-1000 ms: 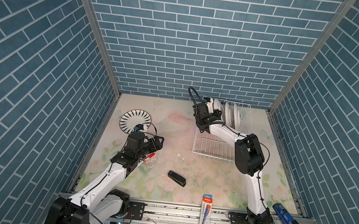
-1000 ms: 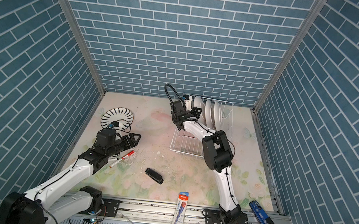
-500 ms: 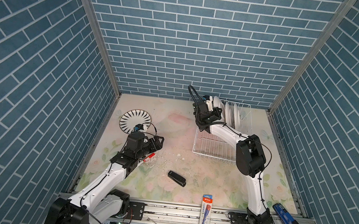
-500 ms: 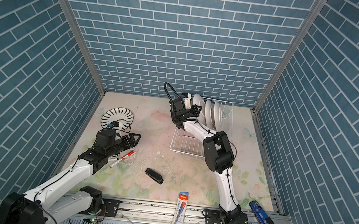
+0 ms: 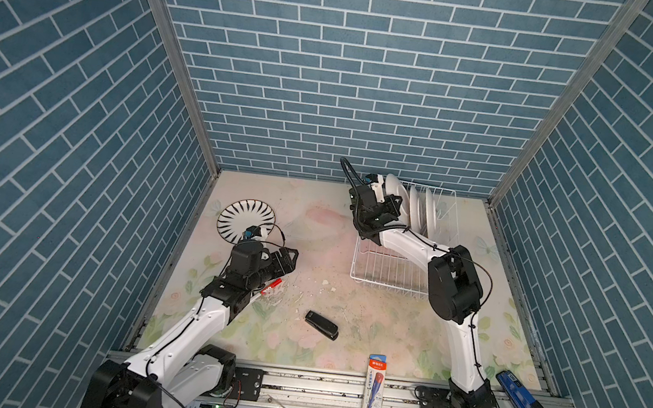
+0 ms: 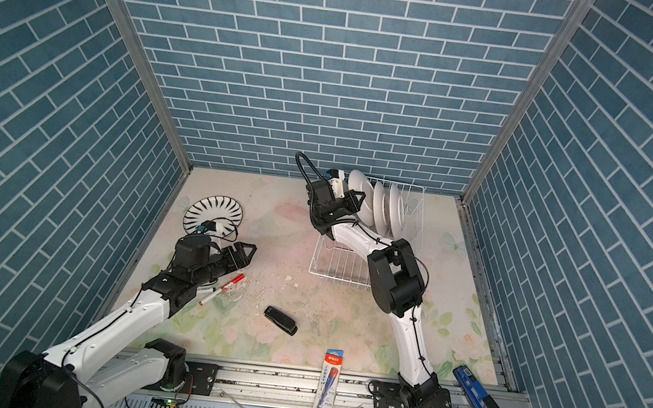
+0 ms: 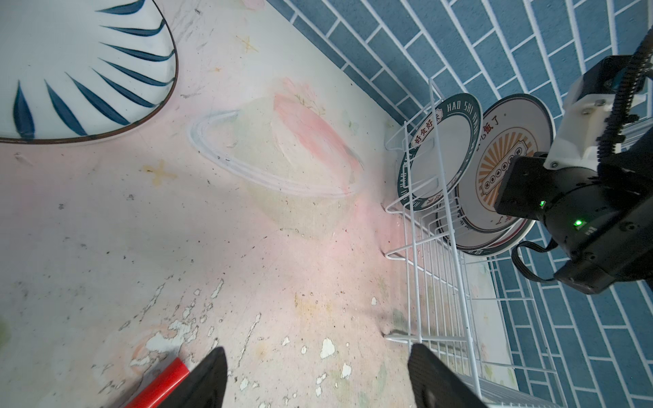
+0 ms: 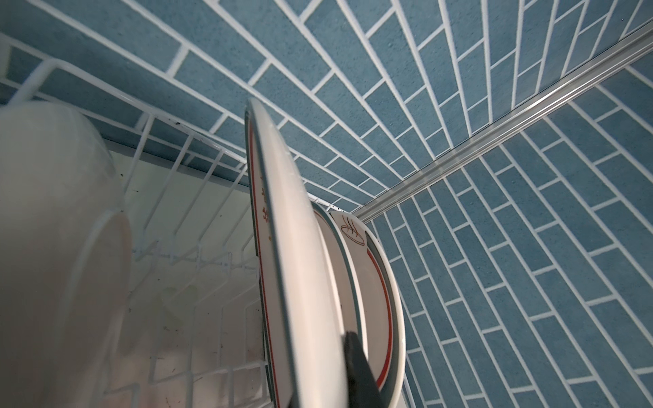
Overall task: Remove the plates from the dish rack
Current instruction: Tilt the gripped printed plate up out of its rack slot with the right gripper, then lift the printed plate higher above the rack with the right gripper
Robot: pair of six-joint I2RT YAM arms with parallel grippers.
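One plate of roughly five is out: the round white ceramic plate with dark radial stripes [image 5: 245, 221] lies flat, face up, on the floral-printed counter [image 5: 315, 216] at the back left, well apart from the white wire dish rack [image 5: 390, 269], which stands at the back right. A second unloading is in hand. The right gripper [image 5: 393, 205] reaches into the rack's far end and is closed on the upper rim of the round ceramic plate with an orange sunburst face [image 7: 489, 166], which stands on edge. The right wrist view shows one dark finger [image 8: 360, 371] pressed against this plate's white back. Whether its lower edge has cleared the slot prongs cannot be told. Three further plates stand upright in the rack: a round plate with a dark-green lettered rim [image 7: 441, 141] on one side of the held one, and two red-trimmed plates [image 8: 374, 275] close behind it on the other. The left gripper [image 7: 316, 353] hovers low over the counter between the striped plate and the rack, jaws wide apart and empty, a red marker [image 7: 159, 381] just beside it. Assessment: one plate done, one gripped, three untouched. The task is judged under halfway.
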